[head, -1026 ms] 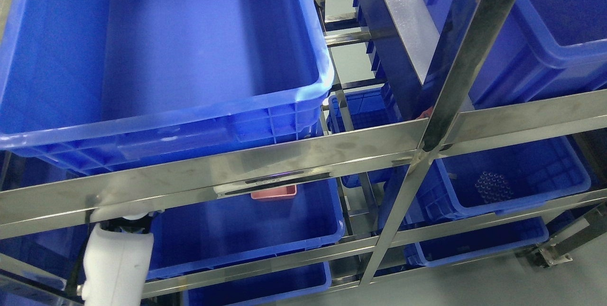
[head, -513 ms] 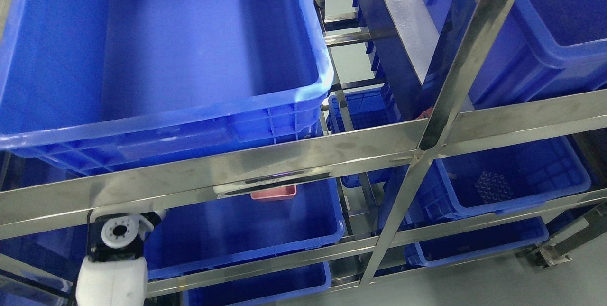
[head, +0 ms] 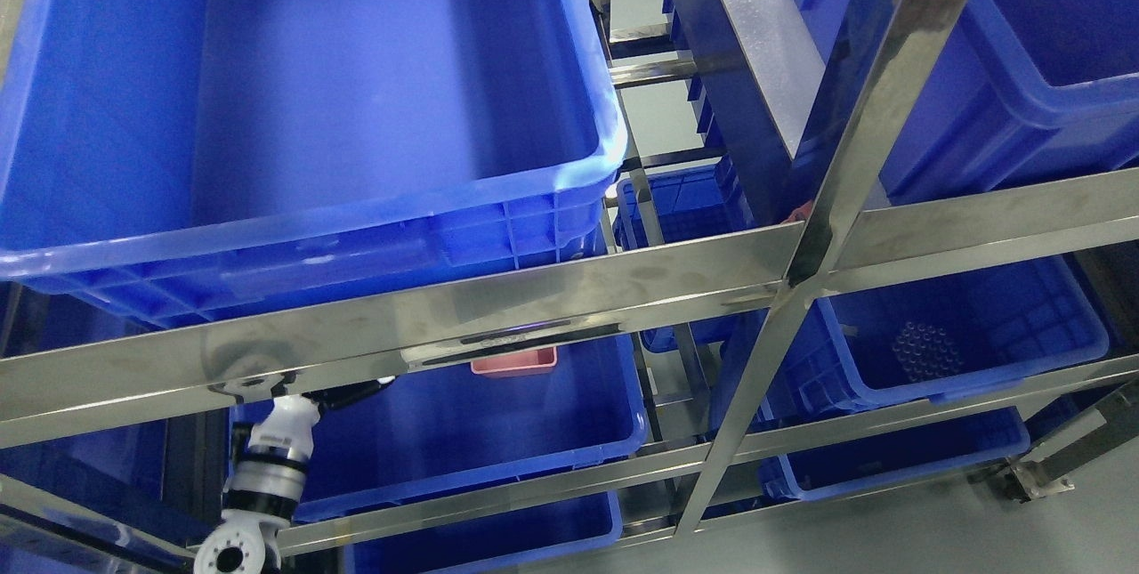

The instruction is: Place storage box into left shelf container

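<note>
Head view: steel rail (head: 552, 298) hides most of the pink box (head: 513, 364) and the left hand (head: 343, 393) below it; its grip cannot be told.

- Stainless steel shelf rack (head: 569, 289) crosses the frame, its rails reflecting light.
- Blue plastic bins (head: 970, 351) sit on several tiers.
- Pale grey floor (head: 890, 538) shows at lower right.

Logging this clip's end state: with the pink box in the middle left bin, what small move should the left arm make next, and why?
Probably draw the left hand back out under the steel rail. The pink box already lies in the blue bin, apart from the hand.
</note>
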